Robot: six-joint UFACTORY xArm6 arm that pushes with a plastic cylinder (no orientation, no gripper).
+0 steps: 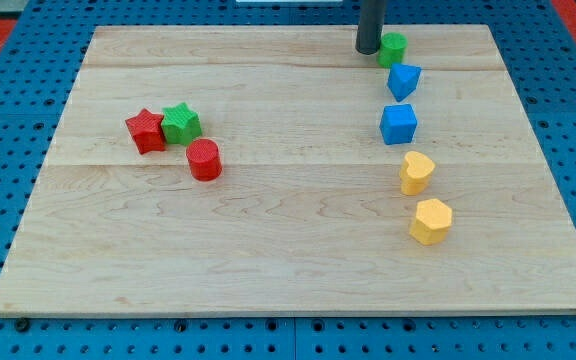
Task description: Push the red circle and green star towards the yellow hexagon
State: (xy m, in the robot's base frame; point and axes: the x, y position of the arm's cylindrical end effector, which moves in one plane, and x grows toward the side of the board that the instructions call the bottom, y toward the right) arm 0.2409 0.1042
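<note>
The red circle [205, 160] lies at the board's left-middle, just below and right of the green star [181, 123]. A red star [146, 131] touches the green star's left side. The yellow hexagon [431, 221] lies at the right, toward the view's bottom. My tip [368, 49] is at the view's top, right of centre, touching or almost touching the left side of a green block [393, 48]. It is far from the red circle and green star.
A blue triangular block [403, 80] and a blue cube [399, 124] lie below the green block. A yellow heart-like block [417, 172] sits just above the hexagon. The wooden board [288, 250] rests on a blue pegboard.
</note>
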